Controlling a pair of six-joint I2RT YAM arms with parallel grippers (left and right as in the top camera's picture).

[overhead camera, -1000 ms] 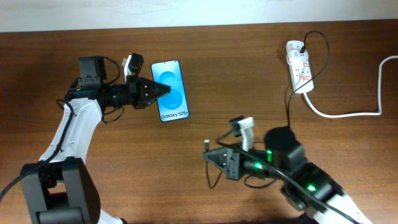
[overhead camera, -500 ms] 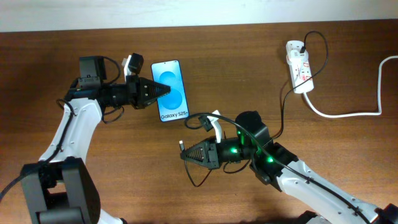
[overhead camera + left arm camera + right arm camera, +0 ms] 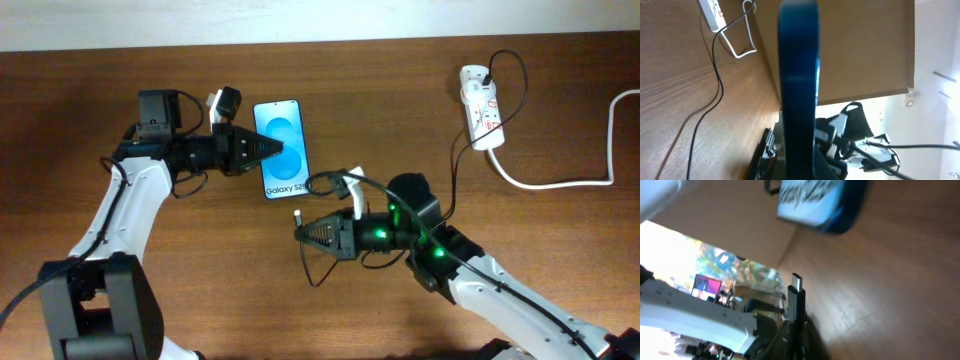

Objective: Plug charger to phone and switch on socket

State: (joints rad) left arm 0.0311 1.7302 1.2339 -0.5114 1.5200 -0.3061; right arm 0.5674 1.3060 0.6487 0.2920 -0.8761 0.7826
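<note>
Status entry. My left gripper is clamped on the long edge of the slim black-framed, blue-screened phone. My left wrist view looks straight along that edge, so the grip is certain. Whether the phone rests on the brown wooden table or sits a little off it, I cannot tell.

My right gripper is clenched on the plug end of the long thin black charger. Its small metal connector tip sticks out past my fingers. The tip is near the phone's lower end, the one with the "Galaxy" text. It is apart from that end and, as far as I can judge, not lined up with the port. The charger's far end runs to the small white oblong socket at the right of the table, well apart from both arms.

Done, by my reading: both items grasped. Left: align, insert the tip, then press the socket's red-marked switch. The switch's present position is too small to read.
</note>
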